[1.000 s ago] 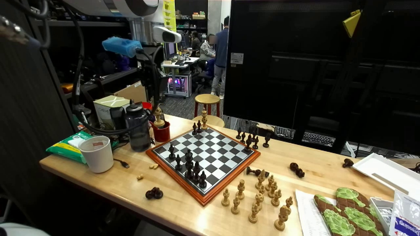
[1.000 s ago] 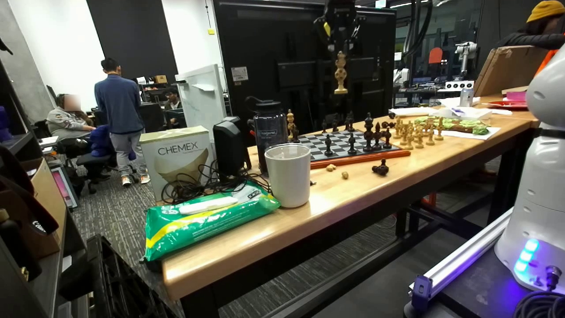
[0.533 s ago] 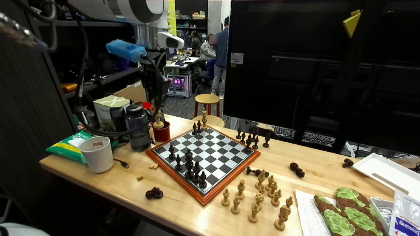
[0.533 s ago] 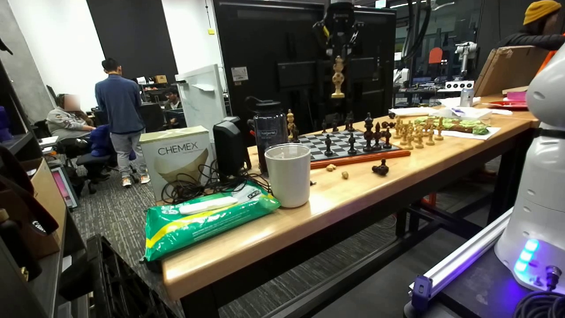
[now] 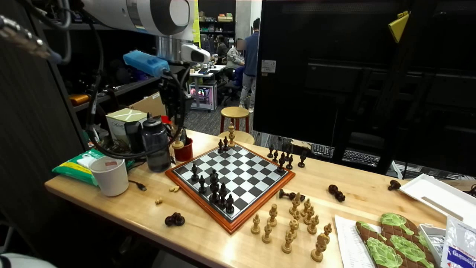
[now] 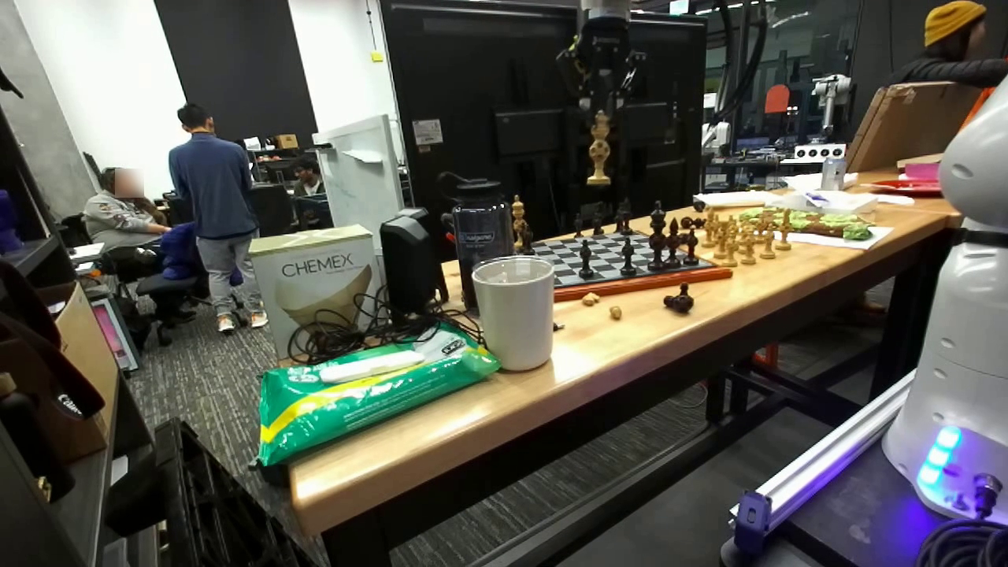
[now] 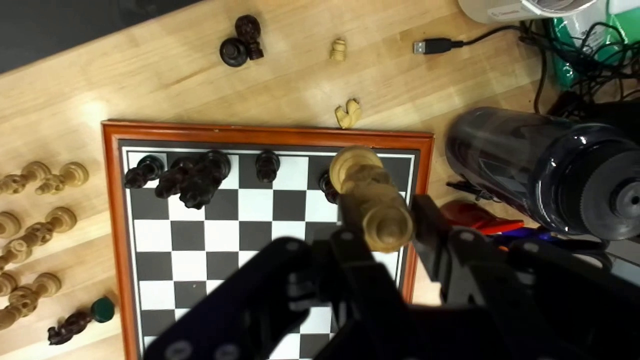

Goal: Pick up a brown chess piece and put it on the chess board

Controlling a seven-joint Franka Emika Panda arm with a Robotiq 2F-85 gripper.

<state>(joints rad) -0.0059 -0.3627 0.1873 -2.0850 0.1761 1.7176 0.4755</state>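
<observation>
Quickly, wrist view: black gripper (image 7: 388, 216) pinches light-brown wooden chess piece (image 7: 371, 187), seen across a corner of reddish-brown-framed black-and-white chess board (image 7: 267, 134); dark-brown chess pieces (image 7: 267, 166) stand on it, dark plastic bottle (image 7: 492, 155) just beside. In an exterior view, held piece hangs above board level; white cylindrical cup (image 6: 513, 315) partly hides bottle. In an exterior view, held piece overlaps red cylindrical cup (image 5: 184, 152).

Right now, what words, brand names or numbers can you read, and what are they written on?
"CHEMEX": on the pale box.
"Canon": on a dark item at the left edge of an exterior view.
"Dressing", upside down: on the white packet.
Too small or blurred to read: the writing on the water bottle, green packet, cup, white label and printed sheet.
No numbers I can read.
</observation>
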